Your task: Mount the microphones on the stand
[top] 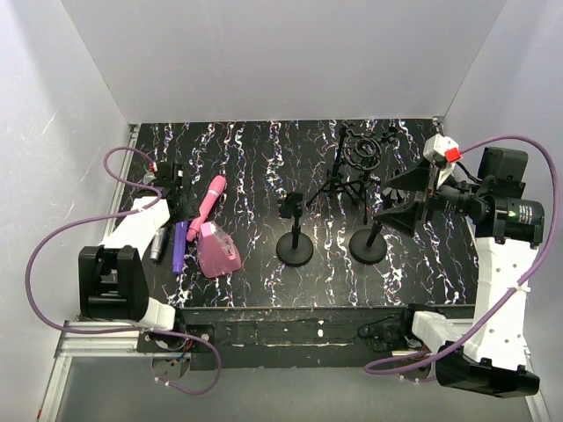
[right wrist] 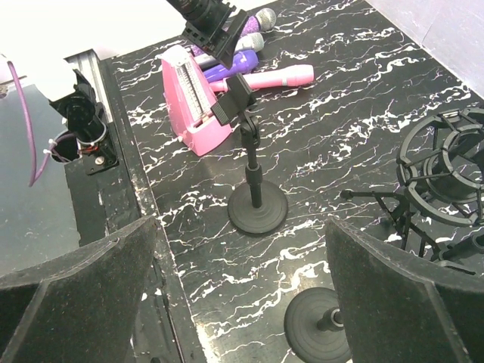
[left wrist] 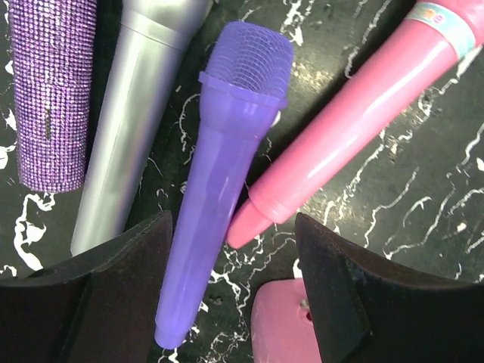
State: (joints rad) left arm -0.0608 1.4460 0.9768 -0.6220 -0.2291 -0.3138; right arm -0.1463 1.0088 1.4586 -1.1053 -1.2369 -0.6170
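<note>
In the left wrist view four microphones lie on the black marbled table: glittery purple, silver-grey, plain purple and pink. My left gripper is open just above them; the plain purple handle and the pink one's tip lie between its fingers, untouched. From above, the left gripper hovers over the pink, purple and silver microphones. A clip stand and a second round-base stand are mid-table. My right gripper is open and empty above the second stand.
A squat pink wedge block sits beside the microphones, its corner under my left gripper. A black tripod with a shock mount stands behind the stands. The table's front edge and a metal rail lie left in the right wrist view.
</note>
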